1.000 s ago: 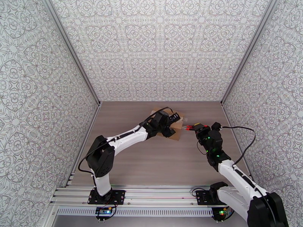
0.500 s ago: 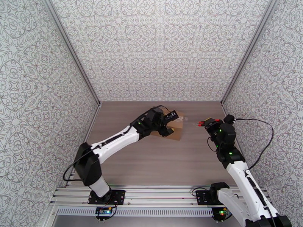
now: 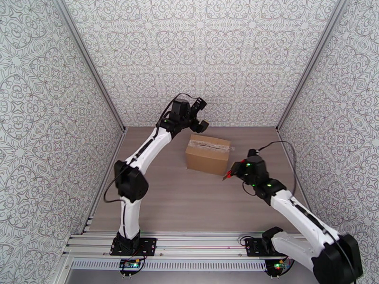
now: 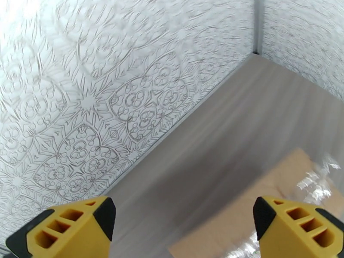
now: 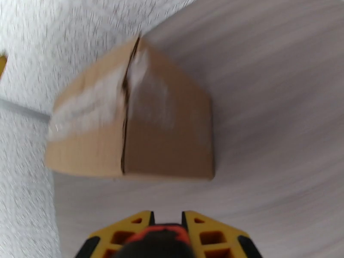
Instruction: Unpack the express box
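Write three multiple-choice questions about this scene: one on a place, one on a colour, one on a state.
1. Where does the express box stand? A on the table, toward the back wall; B on a shelf; C on the floor.
2. What colour are the left gripper's fingers? A green; B yellow; C blue.
3. How is the box top? A flaps open; B cut away; C taped shut.
Key: 1A, it rests on the wood surface; 2B, the wrist view shows yellow; 3C, shiny tape covers the seam.
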